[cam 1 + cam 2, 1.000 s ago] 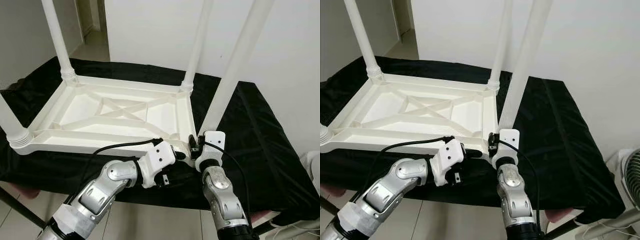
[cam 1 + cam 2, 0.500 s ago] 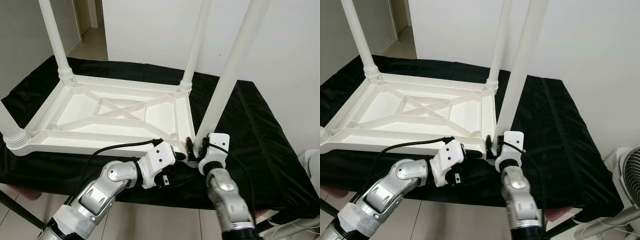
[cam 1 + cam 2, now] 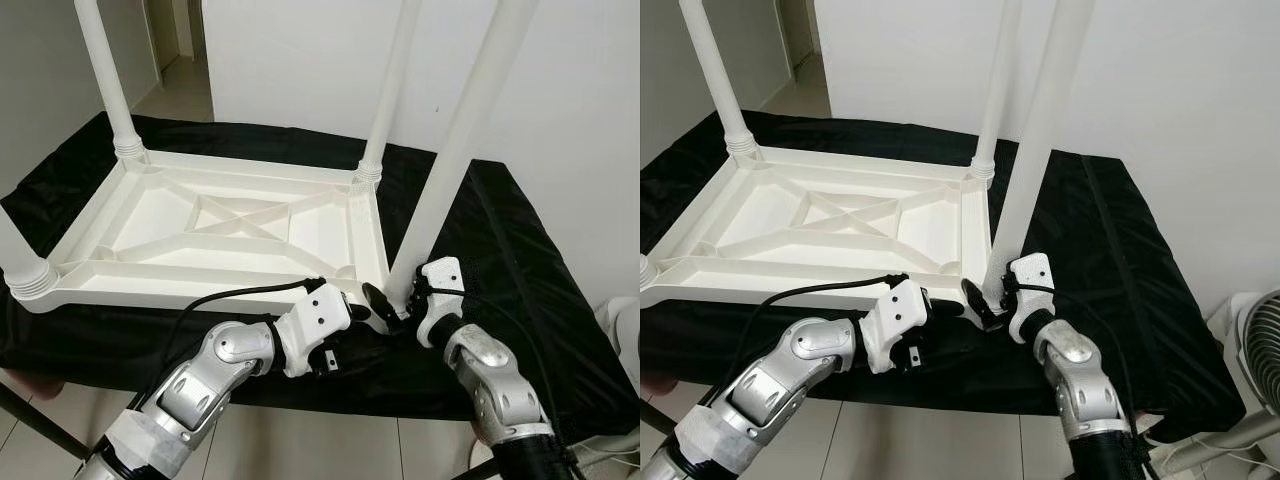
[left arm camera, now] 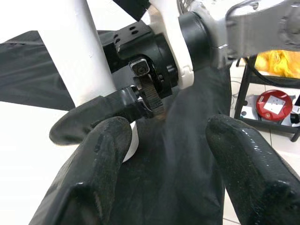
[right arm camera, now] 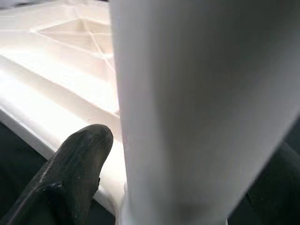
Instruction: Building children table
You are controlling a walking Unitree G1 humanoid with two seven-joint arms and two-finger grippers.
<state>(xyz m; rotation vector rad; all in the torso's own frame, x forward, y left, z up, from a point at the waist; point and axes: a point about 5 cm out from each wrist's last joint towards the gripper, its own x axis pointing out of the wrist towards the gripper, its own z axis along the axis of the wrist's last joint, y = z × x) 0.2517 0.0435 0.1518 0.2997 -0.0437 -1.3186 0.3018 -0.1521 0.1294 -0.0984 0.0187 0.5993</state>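
The white children's table (image 3: pixel 215 225) lies upside down on the black-draped surface (image 3: pixel 520 260). Its near-right leg (image 3: pixel 455 150) stands in the corner socket, with the right pincer (image 3: pixel 392 297) spread around its base. The left pincer (image 4: pixel 161 154) hangs open just beside that corner, gripping nothing. The leg may not be fully seated; a sideways nudge could tilt it or pop it out of the socket.

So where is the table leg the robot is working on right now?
In the left eye view the leg stands at the near right corner of the upside-down white table, its foot between the left gripper and right gripper.
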